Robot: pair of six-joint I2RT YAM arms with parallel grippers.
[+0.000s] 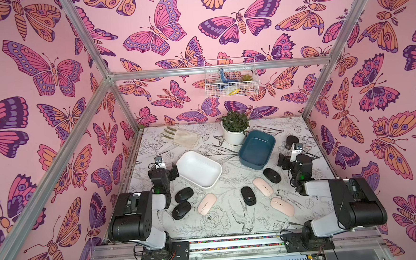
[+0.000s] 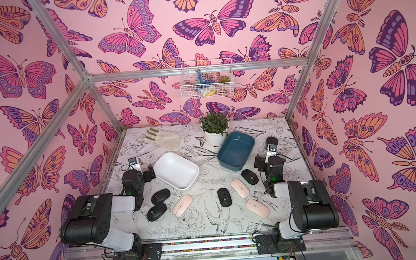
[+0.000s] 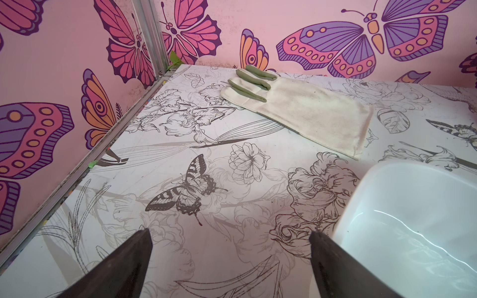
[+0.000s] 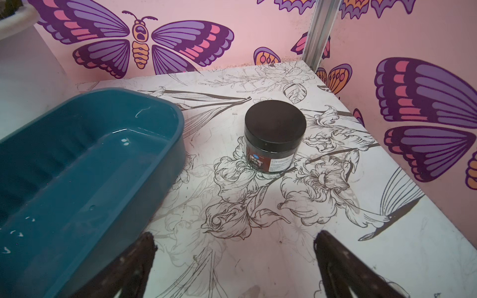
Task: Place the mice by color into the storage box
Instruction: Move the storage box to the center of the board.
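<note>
White storage box [image 3: 413, 219]: only one corner shows in the left wrist view, the rest cut off by the picture's edges. Blue storage box [image 4: 77, 167]: one end is cut off in the right wrist view, and the white plant pot [image 4: 25, 67] just beyond it is partly cut off by the picture's edge. Black jar [image 1: 290, 140] beside the blue storage box: lower part hidden behind the right arm's wrist camera [image 1: 298, 148] in both top views, label [image 4: 269, 162] print unreadable; wire basket [image 1: 231, 88] on the wall above the blue storage box: tangled contents unidentifiable; black mouse [image 1: 272, 175] just in front of the blue storage box: logo too small to read.
</note>
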